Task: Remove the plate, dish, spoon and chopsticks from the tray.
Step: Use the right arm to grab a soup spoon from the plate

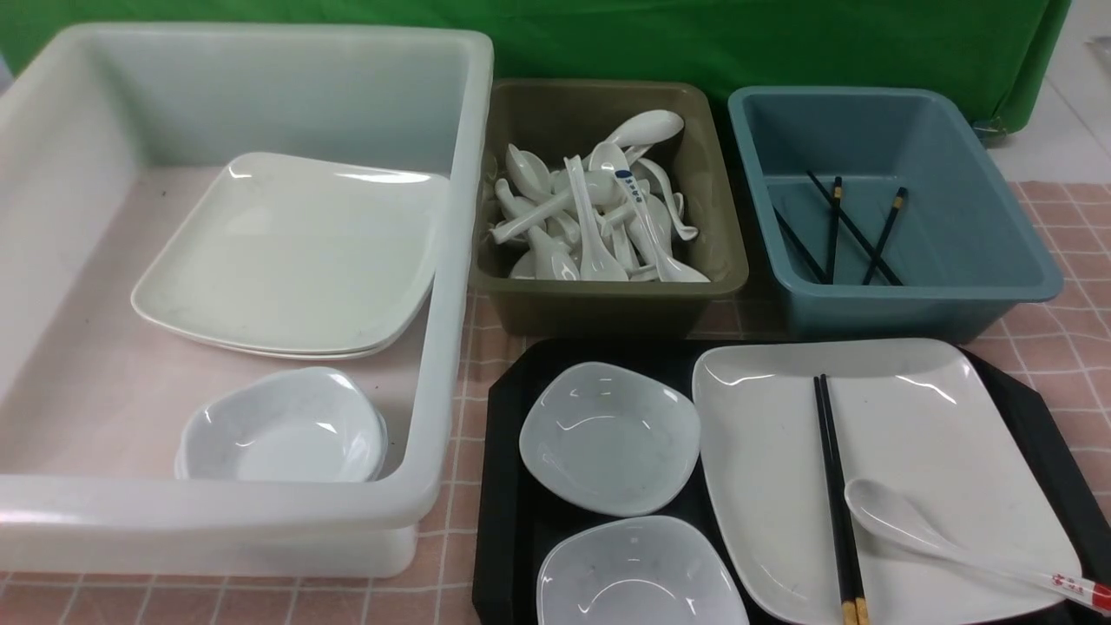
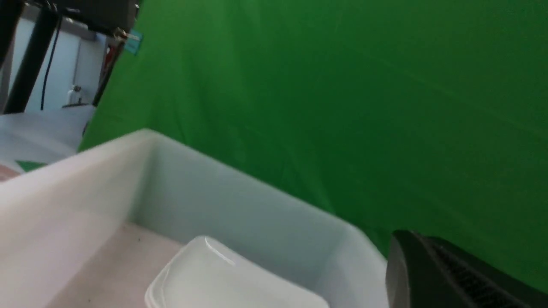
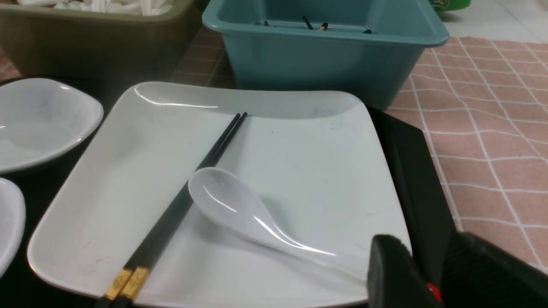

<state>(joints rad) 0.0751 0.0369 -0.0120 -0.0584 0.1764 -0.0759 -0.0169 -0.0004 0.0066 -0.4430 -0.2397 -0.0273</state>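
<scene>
All that you must clear sits on the tray point(image 1: 502, 521); you work the spoon point(image 1: 903, 521) at the plate's point(image 1: 937, 417) 4 o'clock: right gripper point(image 3: 432, 273) near its handle, grip unclear, left gripper point(image 2: 424, 273) clenched; next pinch and carry it to the olive bin point(image 1: 608, 304) at 11 o'clock.

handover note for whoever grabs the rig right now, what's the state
Left gripper: shut, holding nothing, up in front of the white bin.
Right gripper: near the spoon's handle end; can't tell if it has gripped.
The plate is on the tray, with the chopsticks and spoon lying on it. Two small dishes sit beside it on the tray.
Done: nothing is off the tray yet.
Left: probably spoon to the olive bin, chopsticks to the blue bin, plate and dishes to the white bin.
</scene>
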